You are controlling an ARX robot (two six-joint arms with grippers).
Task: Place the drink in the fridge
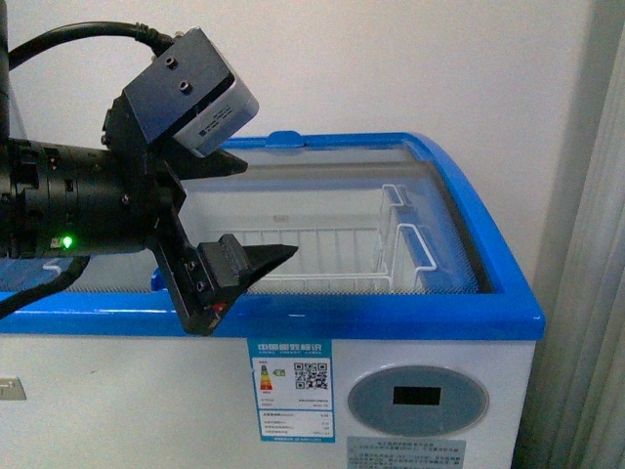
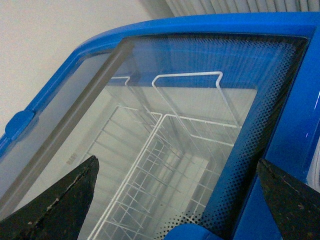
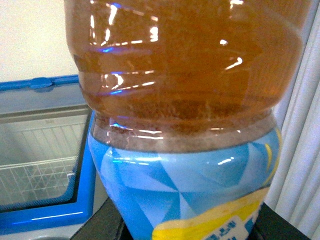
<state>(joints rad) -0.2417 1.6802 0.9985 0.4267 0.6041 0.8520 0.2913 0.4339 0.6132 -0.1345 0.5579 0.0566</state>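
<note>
The drink point(image 3: 185, 100), a clear bottle of amber liquid with a blue and yellow label, fills the right wrist view. My right gripper point(image 3: 190, 227) is shut on it, with only dark finger edges showing at its sides. Neither shows in the front view. The fridge point(image 1: 391, 318) is a white chest with a blue top rim, and a glass lid point(image 2: 150, 125) lies over white wire baskets point(image 1: 322, 249). My left gripper point(image 1: 259, 210) hangs open over the fridge's front left, above the glass, its fingers point(image 2: 65, 200) wide apart with nothing between them. The fridge rim point(image 3: 45, 82) lies beyond the bottle.
An oval grey display point(image 1: 418, 399) and an energy sticker point(image 1: 293, 389) sit on the fridge front. A blue lid handle point(image 1: 285, 139) is at the back rim. A white wall stands behind and a pale curtain point(image 1: 596, 293) hangs at the right.
</note>
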